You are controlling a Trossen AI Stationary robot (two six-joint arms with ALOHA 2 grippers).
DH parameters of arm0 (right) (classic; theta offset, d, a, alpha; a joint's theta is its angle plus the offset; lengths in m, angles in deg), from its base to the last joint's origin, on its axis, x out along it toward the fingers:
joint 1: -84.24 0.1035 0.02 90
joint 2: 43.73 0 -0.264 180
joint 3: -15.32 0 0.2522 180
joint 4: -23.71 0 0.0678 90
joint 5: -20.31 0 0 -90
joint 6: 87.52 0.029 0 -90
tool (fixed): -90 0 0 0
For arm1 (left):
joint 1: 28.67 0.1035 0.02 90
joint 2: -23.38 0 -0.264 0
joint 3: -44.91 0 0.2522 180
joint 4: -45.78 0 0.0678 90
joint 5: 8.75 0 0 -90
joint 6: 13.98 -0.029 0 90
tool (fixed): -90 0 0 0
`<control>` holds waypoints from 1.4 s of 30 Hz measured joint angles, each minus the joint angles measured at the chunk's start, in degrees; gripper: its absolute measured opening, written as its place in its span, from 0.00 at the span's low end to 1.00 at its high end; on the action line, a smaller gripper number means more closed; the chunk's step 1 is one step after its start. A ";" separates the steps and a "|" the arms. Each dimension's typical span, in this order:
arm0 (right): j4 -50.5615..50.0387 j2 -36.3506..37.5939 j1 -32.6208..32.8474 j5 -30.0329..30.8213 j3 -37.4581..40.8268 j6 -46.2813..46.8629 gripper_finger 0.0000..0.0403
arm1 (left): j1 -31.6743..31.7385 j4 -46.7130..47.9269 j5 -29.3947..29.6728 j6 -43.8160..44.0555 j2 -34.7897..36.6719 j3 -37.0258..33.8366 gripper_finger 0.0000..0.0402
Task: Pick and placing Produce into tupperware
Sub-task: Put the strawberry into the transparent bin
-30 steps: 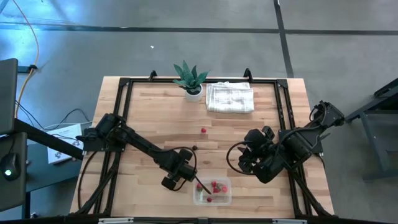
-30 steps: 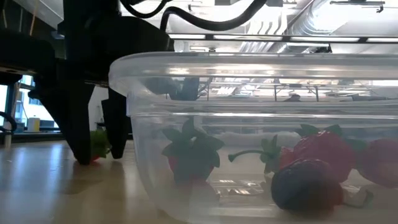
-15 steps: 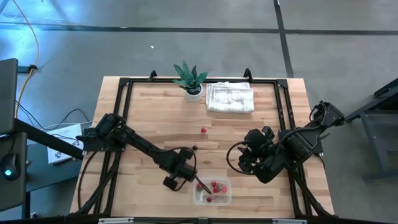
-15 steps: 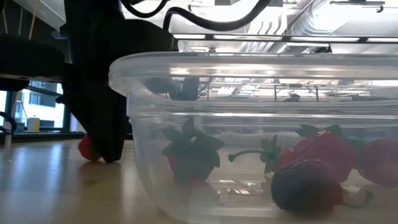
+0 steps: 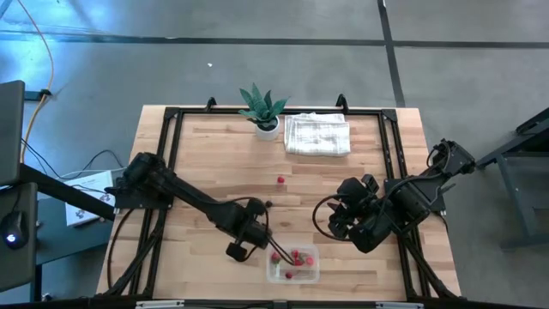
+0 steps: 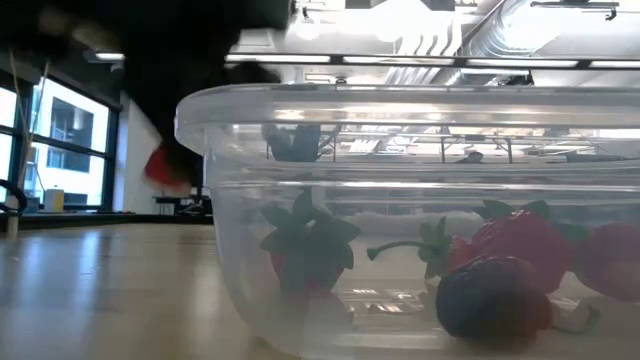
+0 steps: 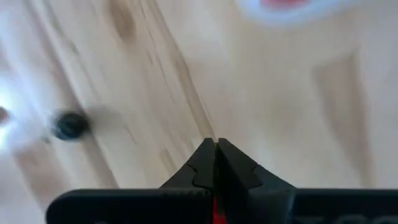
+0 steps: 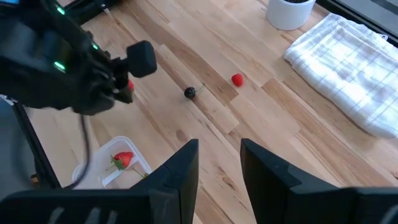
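Wooden desk (image 5: 214, 163) carries a clear tupperware (image 5: 292, 264) at its near edge, several red produce pieces (image 5: 298, 257) inside. Left gripper (image 5: 273, 253), jaws clenched on a red berry (image 6: 165, 165), hangs at the tupperware's left rim. Right gripper (image 8: 219, 163) waits released at right. One red piece (image 5: 280, 180) and a dark piece (image 5: 268, 204) lie mid-desk.
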State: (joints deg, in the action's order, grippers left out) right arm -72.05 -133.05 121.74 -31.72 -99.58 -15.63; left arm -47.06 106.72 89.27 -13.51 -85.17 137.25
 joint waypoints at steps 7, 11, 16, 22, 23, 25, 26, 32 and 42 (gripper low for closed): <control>-0.02 0.00 0.00 0.00 0.00 0.02 0.27 | -0.36 -1.93 -0.43 -0.06 2.06 8.99 0.00; -0.02 0.00 0.00 0.01 0.00 -0.10 0.27 | -0.55 -8.80 -3.12 -0.65 2.06 11.53 0.00; -0.04 0.00 0.00 0.02 0.00 -0.22 0.27 | -0.85 -15.41 -5.22 1.18 1.81 11.56 0.00; -0.83 0.00 0.00 1.26 0.00 -0.34 0.27 | -1.89 -21.67 -5.43 2.36 -1.22 11.55 0.00; -1.02 0.00 -0.08 1.31 0.00 -0.33 0.27 | -2.06 -22.24 -5.46 2.82 -1.83 11.55 0.00; -1.24 0.00 -0.11 1.29 0.00 -0.34 0.27 | -2.13 -23.72 -5.77 3.46 -3.43 11.54 0.00; -1.26 0.00 -0.13 1.31 0.00 -0.34 0.27 | -2.15 -23.80 -6.05 3.99 -3.99 11.49 0.00; -1.28 0.00 -0.13 1.29 0.00 -0.34 0.27 | -2.23 -24.94 -6.50 4.37 -6.36 11.55 0.00; -1.28 0.00 -0.13 1.28 0.00 -0.34 0.27 | -2.27 -24.54 -7.56 4.74 -9.55 11.48 0.00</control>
State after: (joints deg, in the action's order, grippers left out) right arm -73.34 -133.05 121.60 -30.44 -99.58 -15.98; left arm -49.33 82.18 81.71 -8.77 -94.72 148.74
